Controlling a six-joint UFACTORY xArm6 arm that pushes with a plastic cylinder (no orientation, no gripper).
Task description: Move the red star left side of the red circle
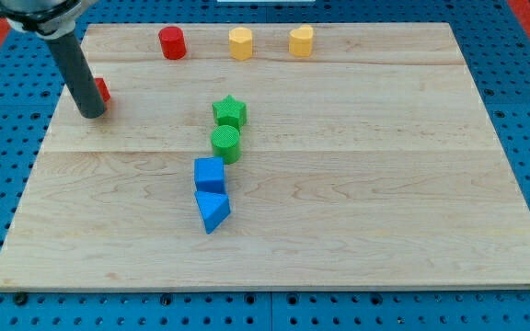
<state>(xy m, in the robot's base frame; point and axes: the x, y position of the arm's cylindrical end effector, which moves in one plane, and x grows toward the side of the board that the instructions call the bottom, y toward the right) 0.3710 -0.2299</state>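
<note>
Peeking out from behind the rod, red star [102,91] near the board's left edge, mostly hidden, only a sliver showing just to the view's right of my tip [91,114], touching it or very nearly so. No fingers on this rig, so nothing to open, close or grip: just a straight dark rod planted on the wooden board [357,230]. Up and to the view's right of the tip, red circle [172,42] on the top row, well apart from the star; further right along that row, yellow hexagon-like block [240,42] and yellow heart-like block [301,40]. Right of the tip toward mid-board, green star [231,111] touching green circle [226,143]; below those, blue cube [209,174] against blue triangle [212,211]. Judged risk: a push from the present side likely to send the star rightward, below the circle rather than to its left; an off-centre contact on a star point likely to spin it off the tip; an overshoot upward able to carry it off the board's top edge. Star's pointing and long axis: cannot tell, too much covered by the rod.
</note>
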